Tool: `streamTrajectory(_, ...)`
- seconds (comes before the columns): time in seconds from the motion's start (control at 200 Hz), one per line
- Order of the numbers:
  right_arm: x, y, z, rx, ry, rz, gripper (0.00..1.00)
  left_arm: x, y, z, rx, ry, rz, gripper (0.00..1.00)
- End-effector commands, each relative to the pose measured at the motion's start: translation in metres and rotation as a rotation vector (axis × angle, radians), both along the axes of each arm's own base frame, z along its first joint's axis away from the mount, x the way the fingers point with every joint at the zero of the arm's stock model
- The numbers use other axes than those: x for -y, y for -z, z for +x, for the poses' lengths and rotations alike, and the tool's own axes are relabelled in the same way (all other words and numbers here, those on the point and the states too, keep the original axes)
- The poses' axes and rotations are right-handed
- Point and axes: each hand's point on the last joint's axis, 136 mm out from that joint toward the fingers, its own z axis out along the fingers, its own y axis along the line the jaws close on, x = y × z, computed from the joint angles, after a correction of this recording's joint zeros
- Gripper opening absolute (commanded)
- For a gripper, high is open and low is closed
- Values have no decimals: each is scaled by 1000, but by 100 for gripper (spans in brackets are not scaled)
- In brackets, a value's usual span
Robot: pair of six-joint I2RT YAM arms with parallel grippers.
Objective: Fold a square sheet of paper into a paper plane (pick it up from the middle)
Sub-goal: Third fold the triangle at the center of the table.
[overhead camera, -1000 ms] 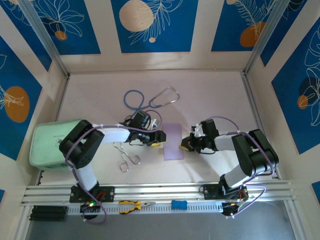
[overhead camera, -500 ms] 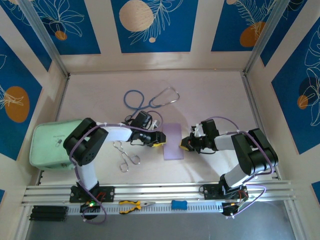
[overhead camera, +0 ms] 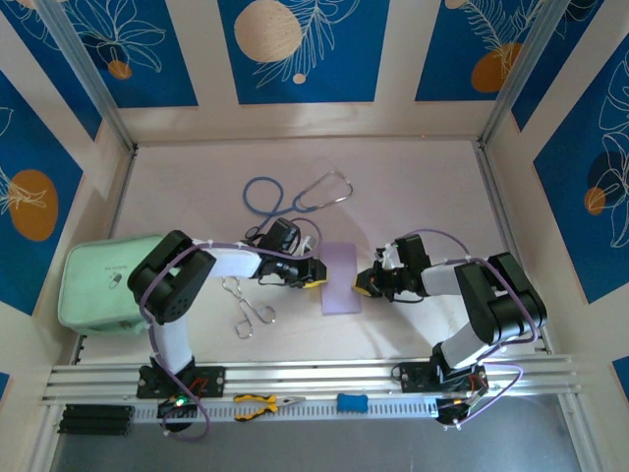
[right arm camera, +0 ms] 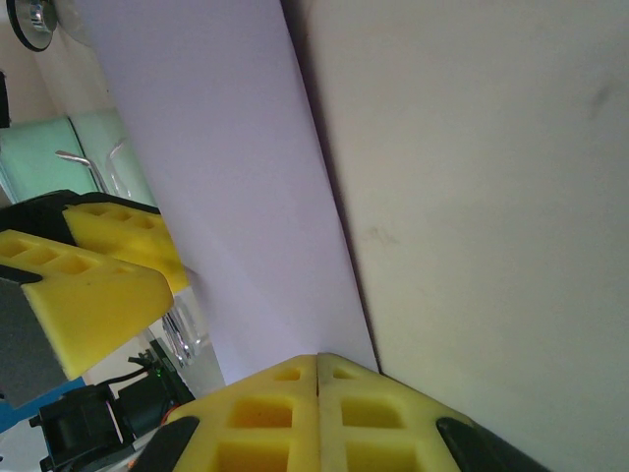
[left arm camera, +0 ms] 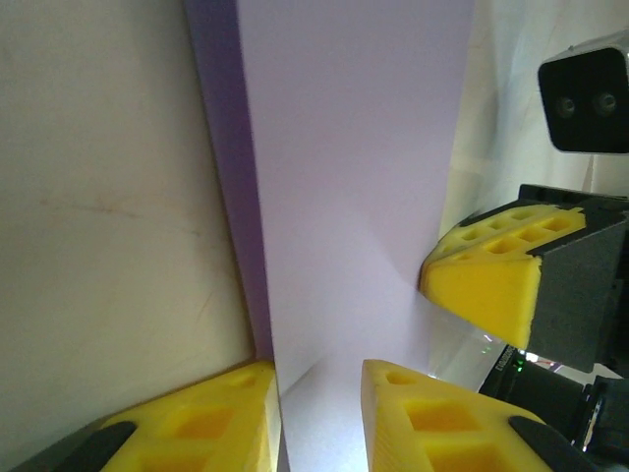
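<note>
Mid-tabletop: thin, floppy lilac sheet (overhead camera: 341, 278), best held by edges; right gripper (right arm camera: 317, 359) pinches one, left gripper (left arm camera: 319, 379) jaws narrow around other, unclamped.

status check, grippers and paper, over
Right fingers shut on right edge of lilac paper. Left fingers straddle its left edge, gap showing. Forceps and stethoscope lie apart, left of it.

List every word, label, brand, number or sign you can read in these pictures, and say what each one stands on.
No text here can be read.
Mint-green pouch: a small dark mark on its top, too small to read.
Dark part at the lower right of the left wrist view: tiny white lettering, too blurred to read.
Lilac sheet of paper: blank.
Wall panels: leaf and circle patterns, no words.
</note>
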Motion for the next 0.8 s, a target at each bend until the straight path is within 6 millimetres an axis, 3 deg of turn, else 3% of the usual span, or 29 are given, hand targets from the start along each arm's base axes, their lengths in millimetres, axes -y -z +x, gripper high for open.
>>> streamTrajectory(0.0,5,18,-8,-37,1,-55,3,10,-5,1,-6,18,-40,28)
streamTrajectory(0.245,5,19,-8,-41,-1,-52,4,12,-4,1,-17,7,-56,22)
streamTrajectory(0.365,4,17,-7,-34,-5,-46,5,9,-4,2,-10,0,-44,15)
streamTrajectory(0.43,1,12,-7,-13,-17,-28,7,9,-5,2,-5,-2,-40,7)
streamTrajectory(0.52,-6,-2,-5,39,-40,7,12,5,-5,3,0,-15,-21,5)
streamTrajectory(0.605,-9,-13,-5,90,-56,0,19,-2,-5,3,-5,-38,-1,5)
streamTrajectory(0.715,-14,-32,-5,190,-79,-26,44,-12,-9,5,-17,-60,4,4)
streamTrajectory(0.79,-17,-45,-5,266,-104,-86,51,-13,-14,4,-38,-55,-13,4)
